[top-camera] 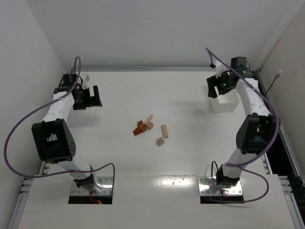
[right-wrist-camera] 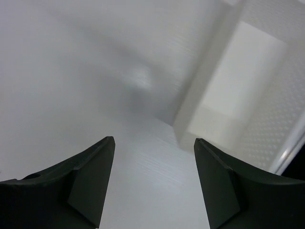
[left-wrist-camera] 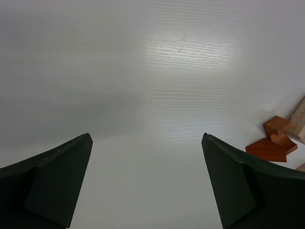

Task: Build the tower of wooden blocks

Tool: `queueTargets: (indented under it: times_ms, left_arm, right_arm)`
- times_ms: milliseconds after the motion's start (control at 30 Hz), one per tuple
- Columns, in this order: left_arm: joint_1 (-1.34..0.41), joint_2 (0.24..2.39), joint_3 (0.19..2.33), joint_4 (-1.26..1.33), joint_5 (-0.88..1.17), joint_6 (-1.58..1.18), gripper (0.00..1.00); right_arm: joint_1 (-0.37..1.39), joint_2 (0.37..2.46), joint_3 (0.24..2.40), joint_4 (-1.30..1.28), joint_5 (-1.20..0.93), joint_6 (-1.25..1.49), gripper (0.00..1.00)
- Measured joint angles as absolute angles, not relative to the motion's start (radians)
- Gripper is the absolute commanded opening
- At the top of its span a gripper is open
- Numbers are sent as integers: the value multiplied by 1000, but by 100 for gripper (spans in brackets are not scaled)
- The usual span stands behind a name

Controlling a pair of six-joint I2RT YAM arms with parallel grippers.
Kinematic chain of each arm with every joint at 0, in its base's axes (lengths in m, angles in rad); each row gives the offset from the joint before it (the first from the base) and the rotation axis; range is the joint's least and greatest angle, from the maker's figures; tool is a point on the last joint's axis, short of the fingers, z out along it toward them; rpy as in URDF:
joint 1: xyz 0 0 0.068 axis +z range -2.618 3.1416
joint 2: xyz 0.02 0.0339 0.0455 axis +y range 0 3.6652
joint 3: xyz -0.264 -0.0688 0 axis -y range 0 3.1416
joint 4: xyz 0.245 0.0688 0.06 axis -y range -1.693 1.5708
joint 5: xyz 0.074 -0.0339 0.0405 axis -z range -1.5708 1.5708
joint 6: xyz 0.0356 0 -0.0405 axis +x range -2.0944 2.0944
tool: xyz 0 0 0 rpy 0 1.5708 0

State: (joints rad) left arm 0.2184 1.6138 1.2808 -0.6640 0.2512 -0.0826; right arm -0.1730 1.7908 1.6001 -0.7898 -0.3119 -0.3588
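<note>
Small tan and reddish-brown wood blocks (top-camera: 144,127) lie unstacked at the middle of the white tabletop (top-camera: 119,157), with a tan bar (top-camera: 165,131) and a tan cube (top-camera: 160,141) loose at their 4 o'clock. The left arm is folded, its black left hand (top-camera: 89,98) released at the blocks' 10 o'clock. The right hand (top-camera: 218,88), spread and empty, hangs at 2 o'clock beside a white rectangular box (top-camera: 225,106).

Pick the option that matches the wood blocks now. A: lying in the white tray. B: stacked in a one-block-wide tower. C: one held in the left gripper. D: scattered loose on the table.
D: the wood blocks lie in a loose scatter on the table, and the left gripper is open and empty.
</note>
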Motion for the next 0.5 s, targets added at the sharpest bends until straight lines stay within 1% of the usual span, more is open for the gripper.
queueTargets:
  times_ms: [233, 300, 400, 433, 500]
  left_arm:
    - [217, 1602, 1255, -652, 250, -83, 100]
    - [213, 1582, 1227, -643, 242, -83, 100]
    - [201, 1544, 1194, -642, 213, -83, 100]
    - [195, 1529, 1184, -636, 205, -83, 100]
    - [184, 1497, 1164, -626, 189, -83, 100]
  right_arm:
    - [171, 1642, 1457, -781, -344, -457, 64]
    - [262, 1614, 1415, -757, -346, -467, 67]
    - [338, 1612, 1396, -750, -289, -460, 67]
    - [363, 1621, 1402, -754, -262, -443, 64]
    - [397, 1659, 1429, -776, -226, -407, 63]
